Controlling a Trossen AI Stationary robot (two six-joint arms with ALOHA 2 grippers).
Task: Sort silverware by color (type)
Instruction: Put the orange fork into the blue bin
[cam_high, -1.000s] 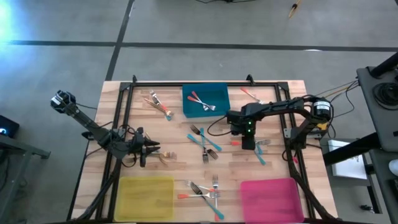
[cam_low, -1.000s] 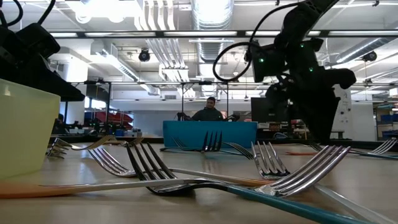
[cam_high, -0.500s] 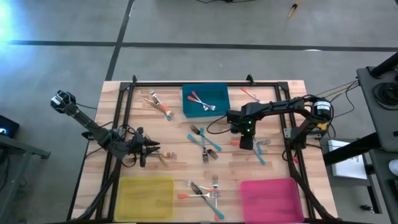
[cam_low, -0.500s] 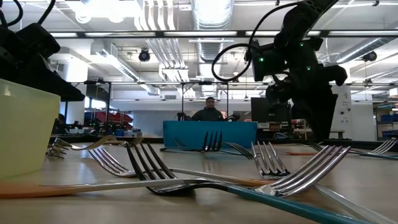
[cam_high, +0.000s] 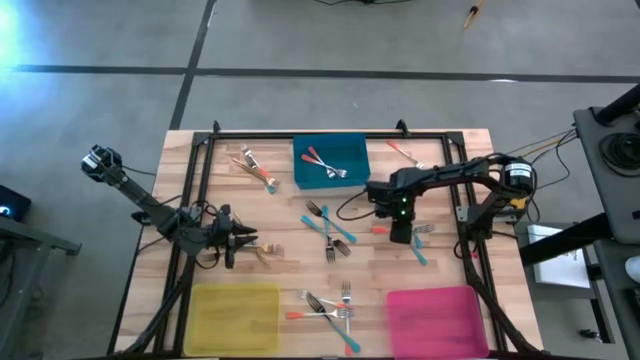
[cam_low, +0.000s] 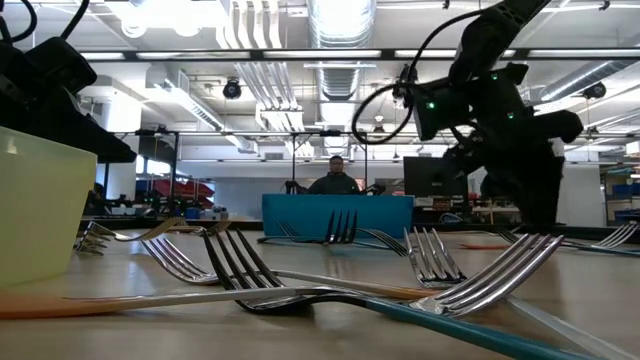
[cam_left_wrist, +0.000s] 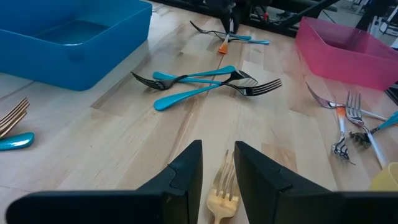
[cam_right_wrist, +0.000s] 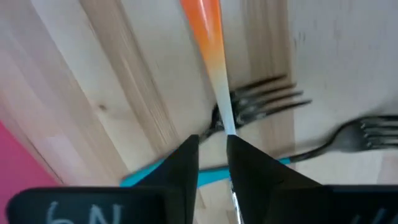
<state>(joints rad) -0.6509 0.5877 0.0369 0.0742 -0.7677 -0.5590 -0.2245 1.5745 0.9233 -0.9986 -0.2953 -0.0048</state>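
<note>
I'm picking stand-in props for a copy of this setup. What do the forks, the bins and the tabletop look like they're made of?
Orange-handled fork: glossy, smooth coloured handle, likely plastic or enamel, narrowing to a shiny metal neck. Teal-handled forks: the same, with reflective tines. Blue bin and pink bin: smooth, slightly see-through walls, probably moulded plastic. Tabletop: pale wood planks with visible grain, matte.

The only writing that shows is on the right hand's (cam_right_wrist: 211, 162) own dark body in the right wrist view: pale handwritten marks that look like "6N" (cam_right_wrist: 71, 214), cut off at the picture's edge, so the reading is unsure. Nothing else bears a legible label, brand, number or sign.
</note>
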